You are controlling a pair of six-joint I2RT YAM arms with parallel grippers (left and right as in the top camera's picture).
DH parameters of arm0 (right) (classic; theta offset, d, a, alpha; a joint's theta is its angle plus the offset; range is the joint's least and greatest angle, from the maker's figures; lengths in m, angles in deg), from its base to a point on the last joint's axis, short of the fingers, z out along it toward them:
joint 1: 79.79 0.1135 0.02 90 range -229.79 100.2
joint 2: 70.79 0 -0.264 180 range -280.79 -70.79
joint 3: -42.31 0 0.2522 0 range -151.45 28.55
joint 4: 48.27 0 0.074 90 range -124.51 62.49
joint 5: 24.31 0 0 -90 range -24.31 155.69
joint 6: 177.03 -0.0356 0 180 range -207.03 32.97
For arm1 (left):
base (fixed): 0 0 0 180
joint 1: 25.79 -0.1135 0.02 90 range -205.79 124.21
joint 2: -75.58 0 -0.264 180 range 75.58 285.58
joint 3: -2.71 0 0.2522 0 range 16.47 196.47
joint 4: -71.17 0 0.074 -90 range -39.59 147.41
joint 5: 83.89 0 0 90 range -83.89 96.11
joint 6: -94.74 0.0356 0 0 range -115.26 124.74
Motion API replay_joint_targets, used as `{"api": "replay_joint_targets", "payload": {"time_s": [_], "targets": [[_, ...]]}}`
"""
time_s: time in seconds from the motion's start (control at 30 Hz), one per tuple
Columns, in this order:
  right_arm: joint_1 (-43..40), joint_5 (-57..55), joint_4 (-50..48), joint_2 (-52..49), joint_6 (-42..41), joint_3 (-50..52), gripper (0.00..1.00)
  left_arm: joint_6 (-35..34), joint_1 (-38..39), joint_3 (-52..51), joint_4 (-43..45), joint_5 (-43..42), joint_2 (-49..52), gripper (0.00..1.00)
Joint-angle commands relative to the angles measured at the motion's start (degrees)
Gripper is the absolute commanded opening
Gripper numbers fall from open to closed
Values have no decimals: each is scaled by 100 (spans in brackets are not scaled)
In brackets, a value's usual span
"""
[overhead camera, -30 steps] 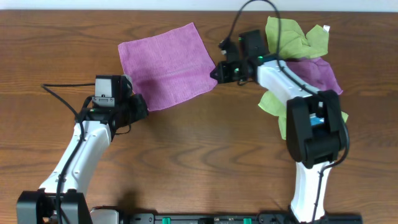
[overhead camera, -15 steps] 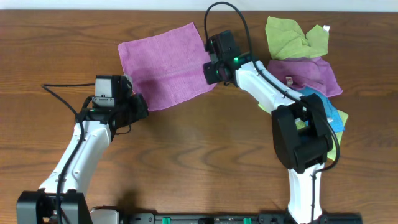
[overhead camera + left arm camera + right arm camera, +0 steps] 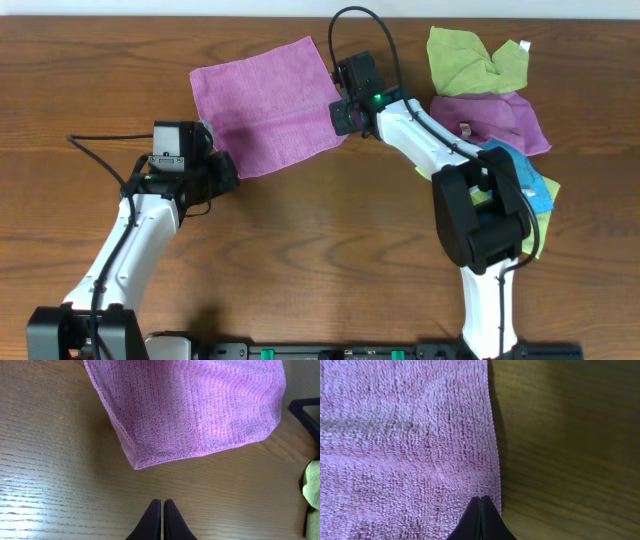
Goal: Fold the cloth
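The left gripper [image 3: 161, 510], jaws closed and empty, hovers over bare wood just short of the cloth's [image 3: 265, 105] near corner. Farther back, the right gripper [image 3: 481, 510], also closed and empty, rests over the cloth's right edge, so it is nearer.

My left arm reaches up from the near edge, elbow bent, its gripper [image 3: 162, 519] low with fingers pressed together, nothing between them. My right arm arcs inward across the table; its gripper [image 3: 481, 519] likewise has fingers fully closed, tips pointing down.
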Motion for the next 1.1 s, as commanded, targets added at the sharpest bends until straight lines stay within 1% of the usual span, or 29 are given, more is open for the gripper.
{"api": "replay_joint_targets", "payload": {"time_s": [0.0, 0.17, 0.33, 0.43, 0.53, 0.63, 0.73, 0.9, 1.07], "targets": [[48, 44, 50, -232, -50, -74, 1, 0, -22, -13, -24, -22, 50, 6], [52, 214, 210, -433, -92, -74, 2, 2, -22, -13, -22, -17, 50, 6], [59, 214, 754, -479, -118, -74, 2, 46, -22, -13, -20, 2, 50, 6], [63, 254, 1366, -479, -337, -79, 1, 50, -22, -13, -24, 221, 50, 6], [109, 299, 2210, -479, -629, -79, 1, 50, -22, -13, -20, 592, 50, 6], [192, 302, 2933, -479, -1043, -79, 1, 92, -22, -13, -17, 855, 50, 6], [326, 302, 3451, -479, -1320, -76, 1, 90, -22, -13, -17, 973, 50, 6], [616, 146, 3482, -479, -1335, -79, 2, 92, -22, -13, 22, 994, 50, 6], [658, 125, 3477, -468, -1364, -81, 2, 229, -22, -13, 22, 1014, 50, 6]]}}
